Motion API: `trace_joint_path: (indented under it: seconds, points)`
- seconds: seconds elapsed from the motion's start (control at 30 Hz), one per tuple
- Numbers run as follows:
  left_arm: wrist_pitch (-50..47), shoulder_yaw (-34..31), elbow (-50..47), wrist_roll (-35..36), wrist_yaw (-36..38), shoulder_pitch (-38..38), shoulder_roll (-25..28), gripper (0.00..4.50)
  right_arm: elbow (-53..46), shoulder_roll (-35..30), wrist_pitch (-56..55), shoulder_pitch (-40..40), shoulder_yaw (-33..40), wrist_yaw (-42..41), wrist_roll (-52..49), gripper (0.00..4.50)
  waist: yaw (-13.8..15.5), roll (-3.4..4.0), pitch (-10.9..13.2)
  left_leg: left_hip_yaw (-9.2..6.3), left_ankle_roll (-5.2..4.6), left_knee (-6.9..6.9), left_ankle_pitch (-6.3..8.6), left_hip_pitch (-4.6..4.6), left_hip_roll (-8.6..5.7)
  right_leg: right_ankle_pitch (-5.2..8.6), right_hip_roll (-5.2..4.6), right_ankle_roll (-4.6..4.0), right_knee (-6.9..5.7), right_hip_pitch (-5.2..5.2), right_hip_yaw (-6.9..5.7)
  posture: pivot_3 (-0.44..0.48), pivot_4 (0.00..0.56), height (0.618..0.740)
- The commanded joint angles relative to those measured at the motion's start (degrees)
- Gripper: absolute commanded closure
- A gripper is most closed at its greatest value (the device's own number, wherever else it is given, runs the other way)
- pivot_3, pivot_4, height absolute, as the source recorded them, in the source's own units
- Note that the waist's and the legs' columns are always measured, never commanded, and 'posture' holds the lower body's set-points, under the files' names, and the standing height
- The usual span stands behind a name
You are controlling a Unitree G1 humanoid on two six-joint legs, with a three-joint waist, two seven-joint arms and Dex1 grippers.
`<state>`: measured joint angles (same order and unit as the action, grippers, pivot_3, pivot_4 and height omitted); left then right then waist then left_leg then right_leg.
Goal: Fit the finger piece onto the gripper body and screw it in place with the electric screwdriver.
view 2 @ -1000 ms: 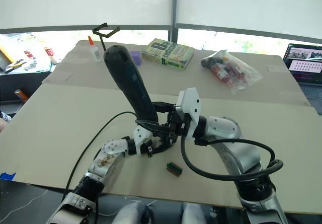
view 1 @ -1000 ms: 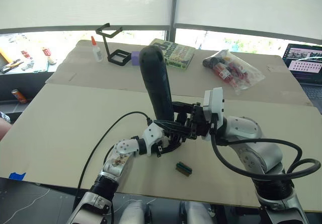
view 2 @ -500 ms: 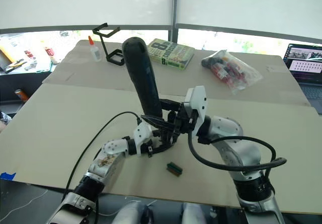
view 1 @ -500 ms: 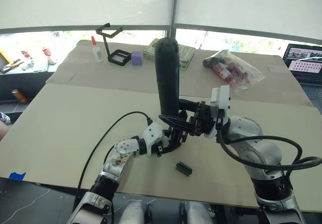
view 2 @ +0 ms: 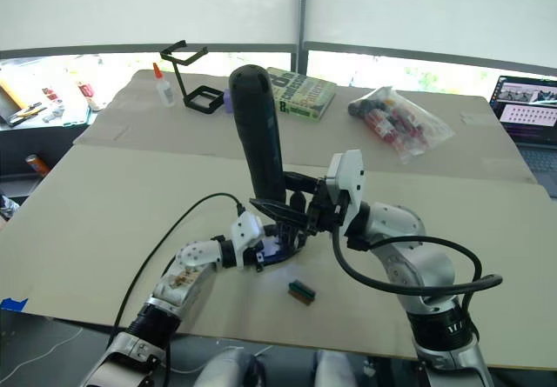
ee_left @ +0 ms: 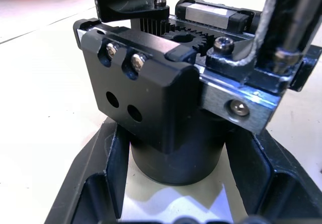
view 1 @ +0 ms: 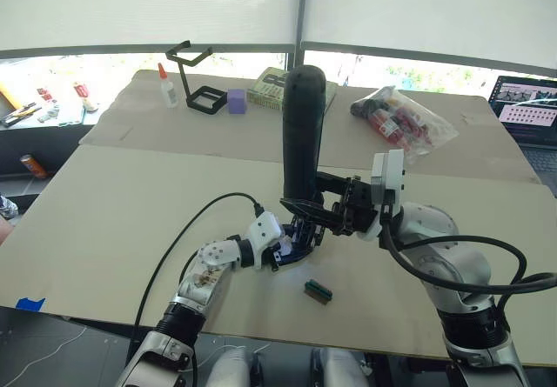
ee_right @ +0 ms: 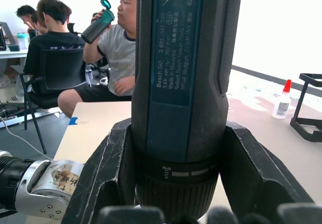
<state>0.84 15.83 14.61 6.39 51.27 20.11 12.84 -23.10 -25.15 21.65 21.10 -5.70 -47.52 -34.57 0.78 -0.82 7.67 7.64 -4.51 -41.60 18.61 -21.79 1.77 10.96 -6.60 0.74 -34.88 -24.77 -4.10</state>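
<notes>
The electric screwdriver stands nearly upright at the middle of the table, thick end up. My right gripper is shut on its lower collar, and its fingers clamp the barrel. Below it sits the gripper body, a black block with screws and gear teeth on a round base. My left gripper is shut on that base, and its fingers hug the base on both sides. The metal bit comes down onto the body's near side. A flat black piece, seemingly the finger piece, rises from the body's top.
A small green-and-brown block lies in front of the grippers. At the back stand a black wire stand, glue bottle, purple cube, book and bag of parts. A laptop is at the right. People sit beyond the table.
The screwdriver has swung from leaning left to nearly upright, and its top has moved right. My right arm shifted right with it. The left gripper and the gripper body stayed put.
</notes>
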Motion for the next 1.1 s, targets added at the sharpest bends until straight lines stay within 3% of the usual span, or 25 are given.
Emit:
trace_joint_path:
  seconds: [0.03, 0.3, 0.57, 0.97, 1.1]
  points:
    - [-0.91, 1.33, 0.68, -0.31, 0.85, -0.22, -0.17, 2.22, 3.63, -1.69, 2.29, -2.63, -2.7, -0.43, 3.28, 2.57, 0.01, 0.0, 0.0, 0.0, 0.0, 0.0, 0.0, 0.0, 0.0, 0.0, 0.0, 0.0, 0.0, 0.0, 0.0, 0.0, 0.15, 0.74]
    - [-0.78, 1.4, 0.84, -0.43, 0.63, -0.2, -0.36, 2.22, 0.26, -2.03, 2.34, 0.08, -1.48, -1.95, 0.43, 2.57, 0.02, 0.0, 0.0, 0.0, 0.0, 0.02, 0.0, -0.03, 0.0, 0.01, -0.03, -0.01, 0.0, -0.03, 0.0, 0.0, 0.15, 0.74]
    - [-0.29, 1.17, 2.44, -1.51, -0.84, 0.37, -0.45, 2.22, -4.26, -1.74, 0.29, 7.06, 4.27, -5.28, -6.92, 2.57, 0.22, 0.05, 0.06, 0.01, 0.27, 0.0, -0.17, -0.49, -0.04, -0.08, -0.02, 0.12, -0.01, -0.39, -0.07, 0.0, 0.15, 0.74]
    - [-0.46, -0.01, 4.52, -0.46, -2.09, 1.37, -2.05, 2.22, -6.59, -3.93, 3.36, 9.43, 9.43, -8.29, -15.7, 2.57, 0.69, 0.06, 0.07, -0.01, -0.05, -0.04, 0.0, -0.47, -0.07, -0.09, -0.04, 0.13, 0.0, -0.33, -0.12, 0.0, 0.15, 0.74]
    - [-0.85, -1.25, 4.02, 0.93, -1.56, 1.1, -2.11, 0.31, -9.44, -6.65, 6.61, 9.28, 11.19, -7.3, -20.86, 2.57, 0.68, 0.06, 0.08, -0.01, -0.01, -0.04, -0.02, -0.49, -0.07, -0.09, -0.06, 0.14, 0.01, -0.34, -0.12, 0.0, 0.15, 0.74]
